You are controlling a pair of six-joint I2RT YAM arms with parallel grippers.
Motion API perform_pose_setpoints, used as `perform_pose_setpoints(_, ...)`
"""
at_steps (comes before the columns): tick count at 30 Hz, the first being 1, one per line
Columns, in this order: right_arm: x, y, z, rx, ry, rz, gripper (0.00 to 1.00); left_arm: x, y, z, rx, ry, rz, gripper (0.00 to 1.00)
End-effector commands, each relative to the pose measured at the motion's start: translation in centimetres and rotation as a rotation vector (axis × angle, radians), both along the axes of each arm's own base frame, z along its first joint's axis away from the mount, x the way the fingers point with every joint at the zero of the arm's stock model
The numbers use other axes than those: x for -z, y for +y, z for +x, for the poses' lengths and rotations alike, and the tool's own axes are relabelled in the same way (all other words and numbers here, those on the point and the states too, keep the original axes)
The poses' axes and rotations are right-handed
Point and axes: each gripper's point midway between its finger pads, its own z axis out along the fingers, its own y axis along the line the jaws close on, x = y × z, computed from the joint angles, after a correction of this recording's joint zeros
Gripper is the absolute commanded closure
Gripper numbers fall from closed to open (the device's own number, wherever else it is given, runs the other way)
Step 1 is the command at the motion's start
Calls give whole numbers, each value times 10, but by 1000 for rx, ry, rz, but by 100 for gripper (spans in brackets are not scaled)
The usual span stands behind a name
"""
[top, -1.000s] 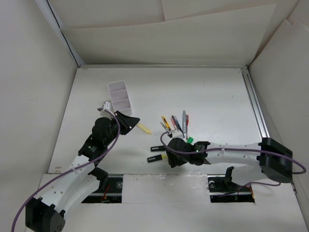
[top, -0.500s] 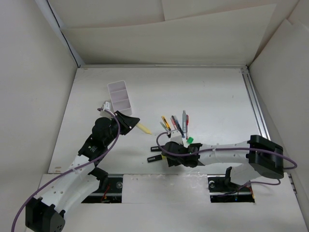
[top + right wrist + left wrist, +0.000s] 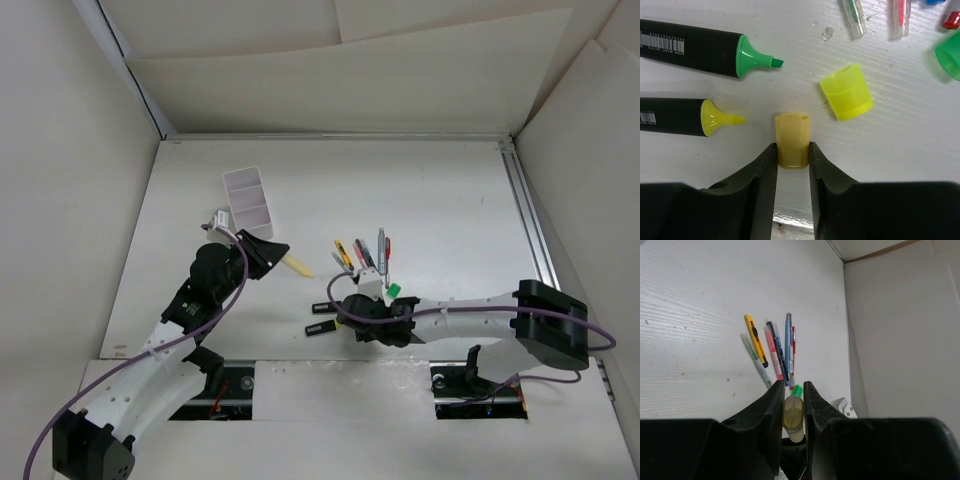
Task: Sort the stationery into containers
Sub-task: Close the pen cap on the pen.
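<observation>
My left tool has not moved over the last second: it stays closed tight on a yellow pen, held clear above the worktop. From above, the pen pokes out to the right of the jaws. The white box sits just beyond that tool, nearer the far left, and I can't see anything in its compartments.

My right arm has slid left toward the loose items, and my right tool has narrowed a good deal. It is now only partly open, with its fingers pressed against both sides of a pale cap that lies on the worktop. Left of that cap lie a green highlighter and, nearer me, a yellow highlighter, both uncapped with their tips pointing right. A bright yellow cap lies just beyond to the right, apart from the fingers. A green cap is at the right edge. The thin pens lie fanned out beyond the tool.
</observation>
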Motion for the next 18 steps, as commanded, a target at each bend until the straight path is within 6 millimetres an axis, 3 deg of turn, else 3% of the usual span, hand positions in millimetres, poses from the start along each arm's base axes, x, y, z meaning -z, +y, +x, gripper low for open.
perform_pose_setpoints(1, 2, -3, -3, 2, -9, 0, 71, -12, 2, 2, -4, -45, -2, 100)
perform_pose_setpoints(4, 1, -7, -5, -10, -19, -12, 78, -12, 1, 1, 5, -44, -4, 100)
perform_pose_setpoints(7, -25, -2, -6, -54, -67, 21, 81, -11, -5, -1, 39, -30, -8, 100)
perform_pose_setpoints(10, -68, 7, -7, -125, -134, 103, 81, -18, -9, -3, 60, -25, -22, 100)
perform_pose_setpoints(11, -93, 11, -5, -153, -174, 159, 81, -21, -13, -4, 84, -23, -28, 100)
perform_pose_setpoints(12, -95, 12, -7, -162, -173, 161, 81, -21, -15, -6, 98, -22, -31, 100)
perform_pose_setpoints(16, -155, 15, -7, -257, -270, 279, 81, -29, -25, -11, 161, -12, -67, 100)
perform_pose_setpoints(18, -172, 21, -6, -295, -310, 321, 81, -31, -33, -17, 210, 3, -95, 100)
